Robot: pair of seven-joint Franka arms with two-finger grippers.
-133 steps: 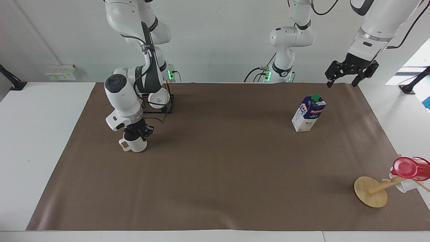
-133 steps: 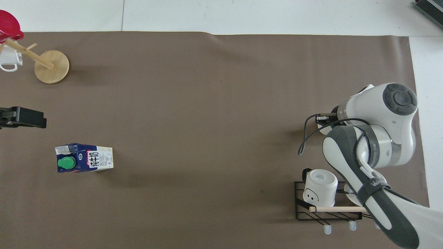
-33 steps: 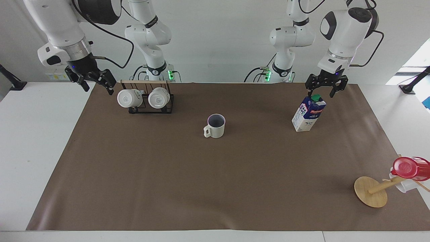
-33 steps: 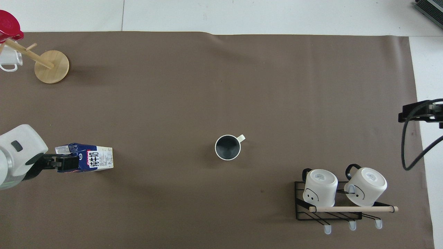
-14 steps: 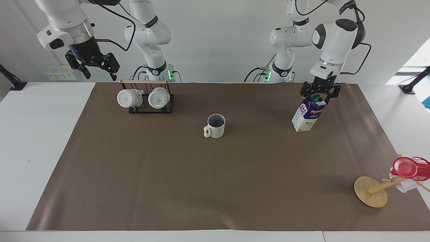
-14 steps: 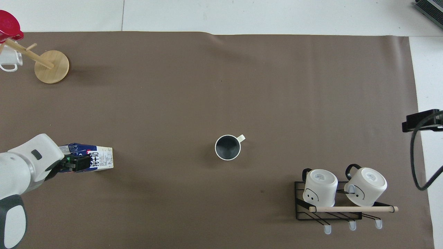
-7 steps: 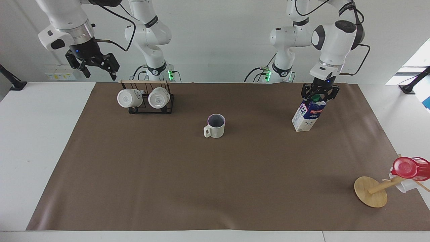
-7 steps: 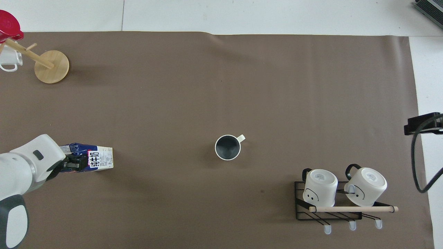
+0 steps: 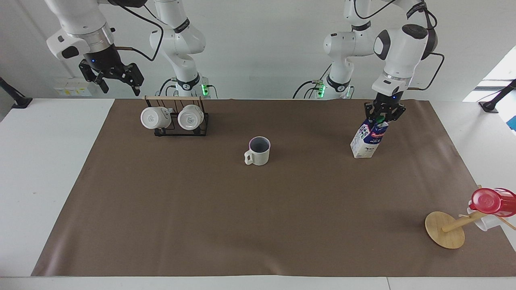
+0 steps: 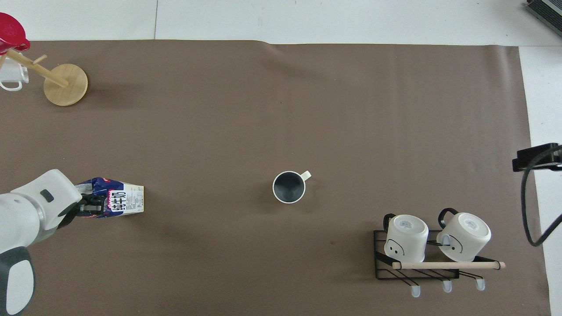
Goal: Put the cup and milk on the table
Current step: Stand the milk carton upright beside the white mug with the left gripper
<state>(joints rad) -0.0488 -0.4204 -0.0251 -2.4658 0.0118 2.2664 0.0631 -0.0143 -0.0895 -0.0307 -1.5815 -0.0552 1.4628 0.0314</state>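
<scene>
Left claw [image 9: 383, 117] clamped on milk [image 9: 367, 141]

We look at the brown mat [image 9: 258, 225] from two high cameras. In the facing view we stand across the table from the robots and see both arm bases above the mat's edge, the whole mat in frame. In the overhead view we hang above the robots' end and look steeply down on the mat [image 10: 281, 109], half a turn round. Both views share the mat, with the cup [image 9: 258, 150] [image 10: 289, 187] near its middle.
</scene>
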